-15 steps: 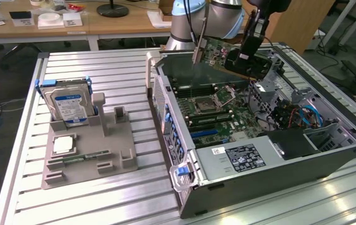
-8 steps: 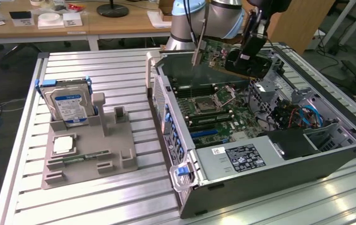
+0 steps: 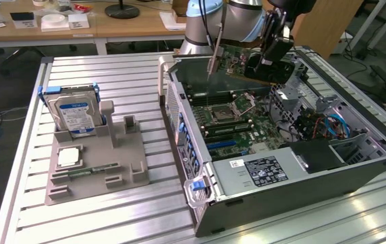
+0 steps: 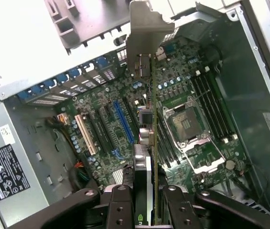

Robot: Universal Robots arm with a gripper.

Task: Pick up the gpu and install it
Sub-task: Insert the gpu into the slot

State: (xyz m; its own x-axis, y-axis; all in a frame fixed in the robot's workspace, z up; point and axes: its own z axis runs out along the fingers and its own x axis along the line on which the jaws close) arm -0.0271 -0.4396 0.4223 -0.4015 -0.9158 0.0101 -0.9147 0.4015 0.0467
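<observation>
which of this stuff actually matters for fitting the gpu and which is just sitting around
For the job: gpu, held in the gripper above the open computer case; motherboard slots.
Lying about: hard drive, memory stick and processor chip on the grey holder.

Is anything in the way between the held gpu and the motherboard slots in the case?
Nothing visible. The gripper grips the gpu above the open case, and the blue slot and its neighbours lie bare, with no cable across them.
</observation>
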